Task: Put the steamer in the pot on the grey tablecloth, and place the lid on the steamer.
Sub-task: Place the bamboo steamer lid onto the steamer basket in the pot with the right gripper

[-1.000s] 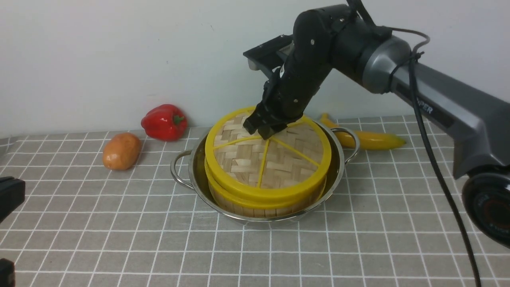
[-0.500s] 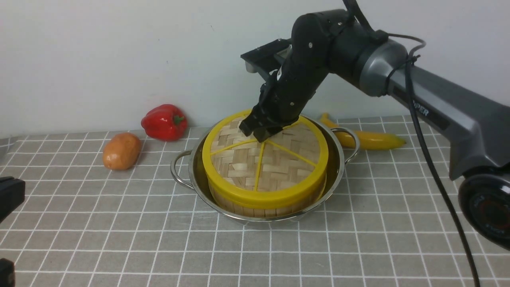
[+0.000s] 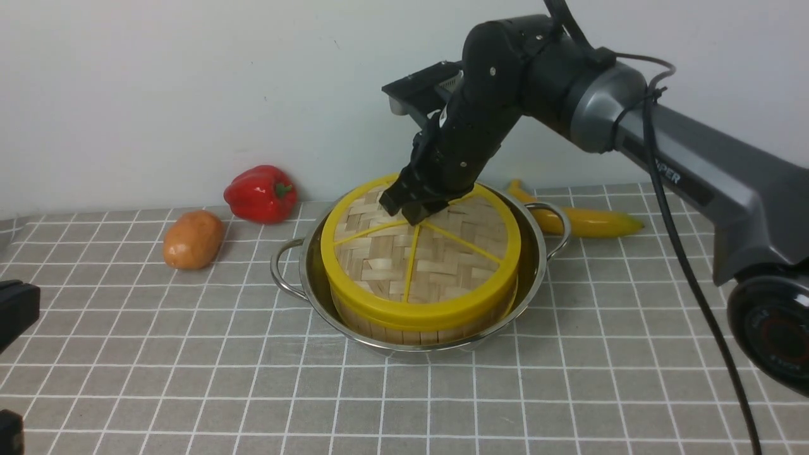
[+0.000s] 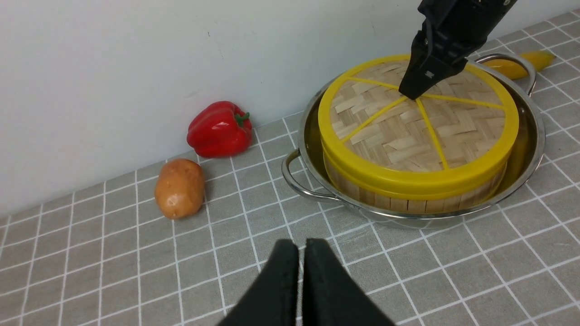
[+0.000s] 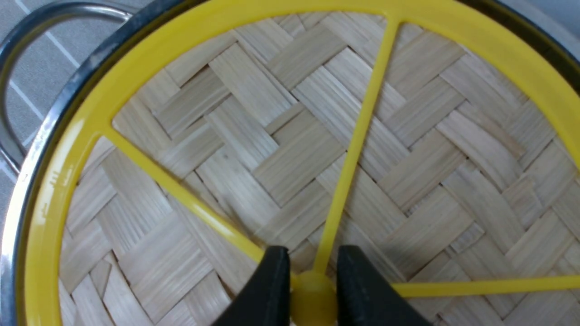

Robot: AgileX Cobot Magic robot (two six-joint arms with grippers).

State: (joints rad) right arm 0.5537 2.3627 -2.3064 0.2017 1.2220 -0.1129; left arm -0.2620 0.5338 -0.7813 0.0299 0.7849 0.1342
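Gripping lid (image 3: 442,265) centre in right claw (image 5: 312,265), seating it level on steamer (image 3: 404,332) | left claw (image 4: 301,258) closed, empty

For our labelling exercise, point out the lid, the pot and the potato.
lid (image 3: 442,265), front view, on its woven bamboo panel.
pot (image 4: 530,140), left wrist view, on its inner steel wall.
potato (image 3: 193,239), front view, on its middle.

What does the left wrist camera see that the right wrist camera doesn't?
Only the left wrist view: the red pepper, the potato, the banana tip, the steamer side and the shut left claw. Only the right wrist view: the yellow knob, pinched by the right claw. Both: the woven lid, the shiny pot and a bit of grey tablecloth.
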